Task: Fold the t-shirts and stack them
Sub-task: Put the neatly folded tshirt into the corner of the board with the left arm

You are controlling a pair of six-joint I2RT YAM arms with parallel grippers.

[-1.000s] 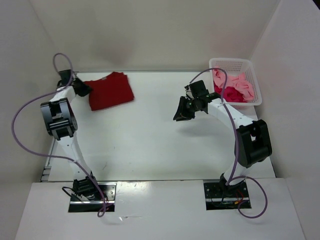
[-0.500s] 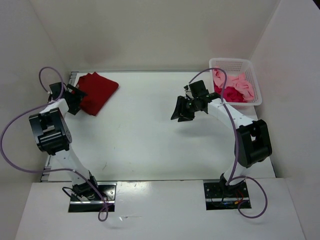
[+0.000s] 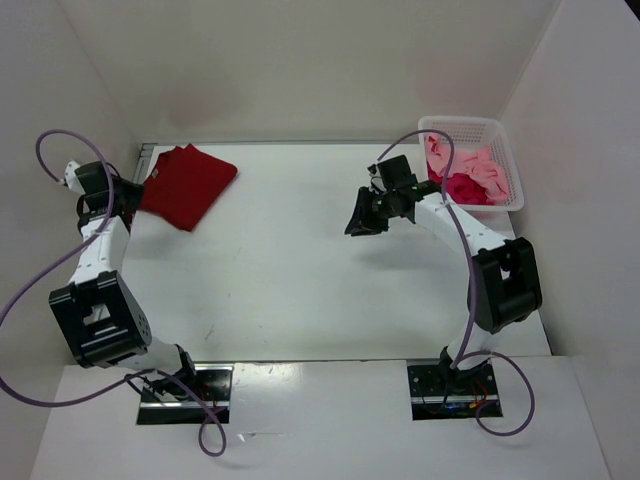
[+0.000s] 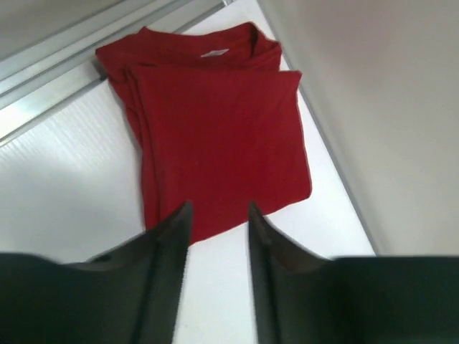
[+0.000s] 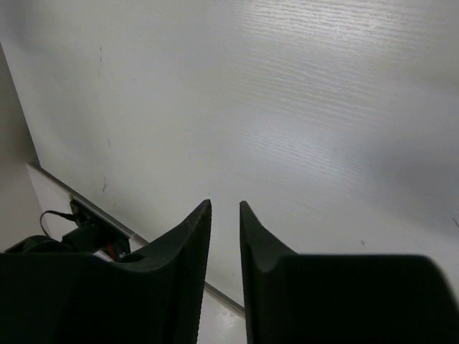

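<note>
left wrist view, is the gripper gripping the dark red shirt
No, the left gripper is open and empty; the folded dark red shirt lies flat on the table beyond it.

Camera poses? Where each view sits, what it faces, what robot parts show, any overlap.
Top external: above and behind the bases, looking down on the table; both arms, dark red t-shirt, basket.
Left wrist: on the left arm, looking past the left pincer at that t-shirt; its fingers show.
Right wrist: on the right arm, looking past the right pincer at bare table; its fingers show.
Shared: top and left wrist both see the dark red t-shirt.
</note>
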